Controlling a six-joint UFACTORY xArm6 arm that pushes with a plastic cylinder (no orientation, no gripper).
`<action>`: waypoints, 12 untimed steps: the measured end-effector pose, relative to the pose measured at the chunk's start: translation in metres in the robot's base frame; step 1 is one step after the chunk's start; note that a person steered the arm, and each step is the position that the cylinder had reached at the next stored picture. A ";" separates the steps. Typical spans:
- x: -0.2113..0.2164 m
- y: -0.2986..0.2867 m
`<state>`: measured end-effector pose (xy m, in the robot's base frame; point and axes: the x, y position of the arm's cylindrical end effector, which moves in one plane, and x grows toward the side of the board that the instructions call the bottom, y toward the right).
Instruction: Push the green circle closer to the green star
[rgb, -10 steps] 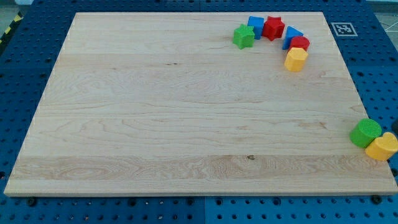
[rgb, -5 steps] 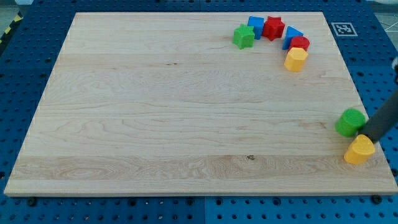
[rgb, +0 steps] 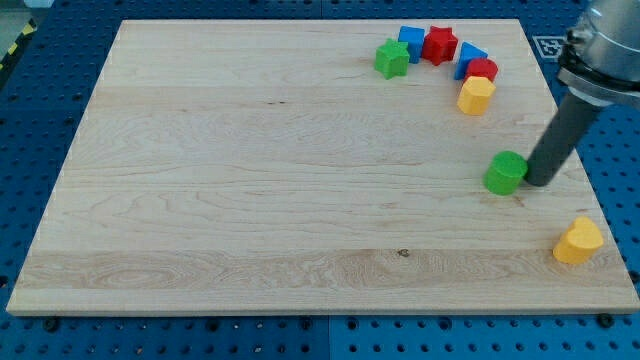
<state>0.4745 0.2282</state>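
Note:
The green circle (rgb: 505, 173) lies on the wooden board (rgb: 250, 180) right of the middle. My tip (rgb: 536, 182) touches its right side, with the dark rod rising toward the view's top right. The green star (rgb: 392, 59) sits near the view's top, up and to the left of the circle, at the left end of a cluster of blocks.
Next to the green star stand a blue block (rgb: 412, 42), a red star (rgb: 439, 45), a blue triangle (rgb: 469, 56), a red block (rgb: 483, 70) and a yellow block (rgb: 476, 95). A yellow block (rgb: 578, 241) lies near the board's bottom right corner.
My rod came in from the right and pushed the green circle up and to the left, away from the yellow block, which shifted slightly left.

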 end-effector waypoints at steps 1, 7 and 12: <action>-0.014 -0.022; 0.042 -0.070; -0.021 -0.151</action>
<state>0.4531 0.0774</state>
